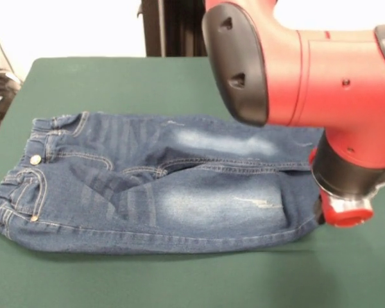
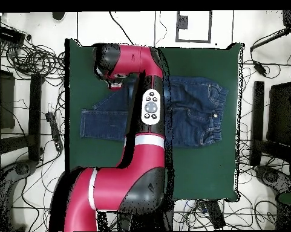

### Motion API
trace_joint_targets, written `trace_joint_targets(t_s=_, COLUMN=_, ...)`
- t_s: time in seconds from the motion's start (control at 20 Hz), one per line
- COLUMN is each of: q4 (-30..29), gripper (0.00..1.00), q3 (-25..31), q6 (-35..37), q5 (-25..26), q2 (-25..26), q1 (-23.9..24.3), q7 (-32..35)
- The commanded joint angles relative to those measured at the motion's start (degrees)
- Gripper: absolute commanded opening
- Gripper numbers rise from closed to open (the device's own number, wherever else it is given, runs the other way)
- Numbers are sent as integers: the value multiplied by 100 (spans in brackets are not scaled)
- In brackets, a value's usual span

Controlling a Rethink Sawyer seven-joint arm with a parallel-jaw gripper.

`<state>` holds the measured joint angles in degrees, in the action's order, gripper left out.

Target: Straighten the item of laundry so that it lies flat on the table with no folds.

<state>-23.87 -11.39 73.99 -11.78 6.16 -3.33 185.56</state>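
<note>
The small pair of blue denim jeans is spread on the dark green cloth-covered counter, its long axis running across the counter, waistband away from the arm's end. The red and black arm's wrist is held beside the jeans' bent lower leg, some way from the hem. Whether the fingers are released or clenched cannot be told, as they are hidden.

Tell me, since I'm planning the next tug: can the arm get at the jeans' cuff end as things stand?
Probably yes. The arm's wrist hangs right beside the bent lower leg of the jeans, with nothing between them on the table. Whether the claw is open cannot be told.
</note>
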Motion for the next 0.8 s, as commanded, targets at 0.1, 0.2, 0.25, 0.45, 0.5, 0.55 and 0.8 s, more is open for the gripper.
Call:
trace_joint_targets(t_s=0.1, q4=-2527, gripper=0, q3=259, q6=-824, q5=40, q2=-1145, q1=-57, q7=-34)
trace_joint_targets(t_s=0.2, q4=-2944, gripper=0, q3=319, q6=-1185, q5=70, q2=-1313, q1=-8, q7=-188)
trace_joint_targets(t_s=0.25, q4=-3009, gripper=0, q3=338, q6=-1251, q5=84, q2=-1338, q1=8, q7=-238)
trace_joint_targets(t_s=0.45, q4=-3172, gripper=0, q3=418, q6=-1457, q5=85, q2=-1381, q1=21, q7=-219)
trace_joint_targets(t_s=0.5, q4=-3175, gripper=0, q3=420, q6=-1525, q5=65, q2=-1353, q1=-21, q7=-82)
trace_joint_targets(t_s=0.55, q4=-3164, gripper=0, q3=408, q6=-1577, q5=66, q2=-1325, q1=-56, q7=25)
trace_joint_targets(t_s=0.8, q4=-3189, gripper=0, q3=419, q6=-1888, q5=-21, q2=-1201, q1=-171, q7=462)
